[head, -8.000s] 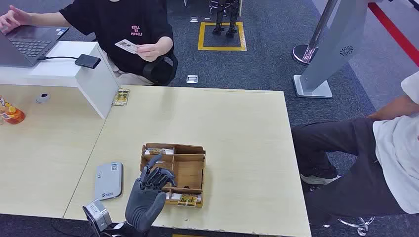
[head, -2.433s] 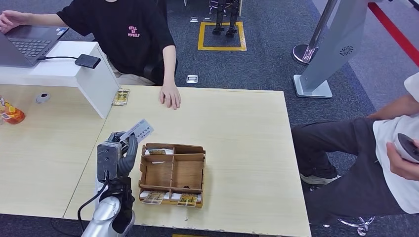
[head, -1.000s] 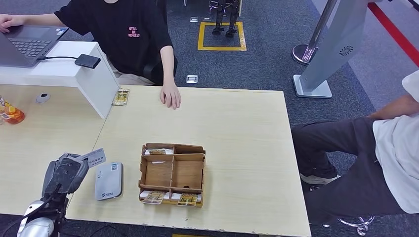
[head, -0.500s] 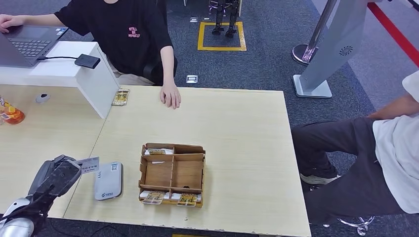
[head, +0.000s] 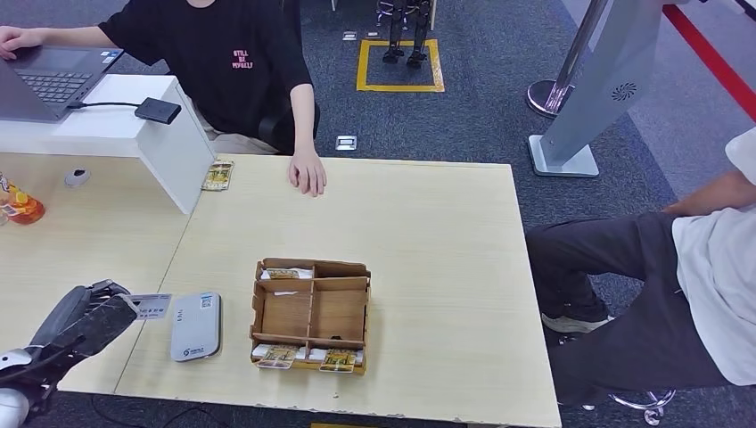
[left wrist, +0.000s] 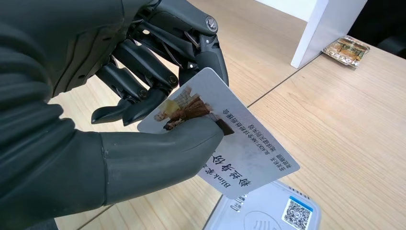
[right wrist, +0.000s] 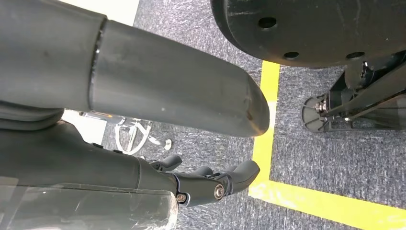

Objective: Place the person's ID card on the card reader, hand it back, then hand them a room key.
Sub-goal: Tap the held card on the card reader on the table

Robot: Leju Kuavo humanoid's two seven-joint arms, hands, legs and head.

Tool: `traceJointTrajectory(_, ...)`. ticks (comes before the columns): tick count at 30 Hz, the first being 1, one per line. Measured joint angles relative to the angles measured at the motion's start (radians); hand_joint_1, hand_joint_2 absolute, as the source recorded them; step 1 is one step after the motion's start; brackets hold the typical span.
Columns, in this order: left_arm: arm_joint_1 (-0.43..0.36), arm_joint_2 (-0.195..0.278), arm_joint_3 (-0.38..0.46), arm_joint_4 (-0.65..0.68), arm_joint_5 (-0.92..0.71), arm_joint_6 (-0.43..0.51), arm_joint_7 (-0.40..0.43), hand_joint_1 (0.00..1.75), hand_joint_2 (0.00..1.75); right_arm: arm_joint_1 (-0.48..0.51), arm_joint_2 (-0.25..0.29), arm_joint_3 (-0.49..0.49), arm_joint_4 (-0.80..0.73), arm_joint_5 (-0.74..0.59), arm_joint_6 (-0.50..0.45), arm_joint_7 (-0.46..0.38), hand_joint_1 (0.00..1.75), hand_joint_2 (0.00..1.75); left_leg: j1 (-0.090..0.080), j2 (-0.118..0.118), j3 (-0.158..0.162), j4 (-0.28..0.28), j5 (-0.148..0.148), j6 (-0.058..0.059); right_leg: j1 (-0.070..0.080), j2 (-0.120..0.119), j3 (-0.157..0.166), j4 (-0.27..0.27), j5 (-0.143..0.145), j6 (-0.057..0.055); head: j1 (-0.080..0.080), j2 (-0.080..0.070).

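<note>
head view: left hand (head: 82, 314) pinches the id card (head: 150, 306) just left of the card reader (head: 196, 325) (near desk (head: 428, 232) edge); right hand (right wrist: 210, 184) hangs, fingers apart, grasping nothing.

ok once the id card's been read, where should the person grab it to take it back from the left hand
By the free end of the ID card, the half past the left hand. The thumb presses the photo end against the fingers, while the printed end sticks out unsupported over the card reader. Probably best to come from that open side and pinch its flat faces, then pull straight away from the palm.
</note>
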Motion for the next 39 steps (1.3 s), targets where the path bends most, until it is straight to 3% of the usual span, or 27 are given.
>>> traceJointTrajectory(11,0.001,0.029,-0.034,-0.012,-0.055,-0.001,0.011,1.75,1.75,-0.005,-0.005,0.003,0.000,-0.010,0.012,0.012,0.00,0.00,0.000,0.000,0.000,0.000,0.000,0.000,0.000,0.000,0.000,0.000,0.000,0.000,0.000,0.000)
traceJointTrajectory(22,0.049,0.012,-0.097,-0.044,-0.052,0.012,0.010,1.75,1.75,-0.006,-0.006,0.004,0.000,-0.014,0.017,0.016,0.00,0.00,0.000,0.000,0.000,0.000,0.000,0.000,0.000,0.000,0.000,0.000,0.000,0.000,0.000,0.000)
traceJointTrajectory(34,0.108,0.004,-0.108,-0.070,-0.064,0.055,0.012,1.75,1.75,-0.006,-0.006,0.005,0.000,-0.024,0.014,0.025,0.00,0.00,0.000,0.000,0.000,0.000,0.000,0.000,0.000,0.000,0.000,0.000,0.000,0.000,0.000,0.000)
traceJointTrajectory(39,0.110,-0.016,-0.110,-0.069,-0.066,0.080,0.012,1.75,1.75,-0.019,-0.008,0.005,0.000,-0.048,0.003,0.066,0.00,0.00,0.000,0.000,0.000,0.000,0.000,0.000,0.000,0.000,0.000,0.000,0.000,0.000,0.000,0.000)
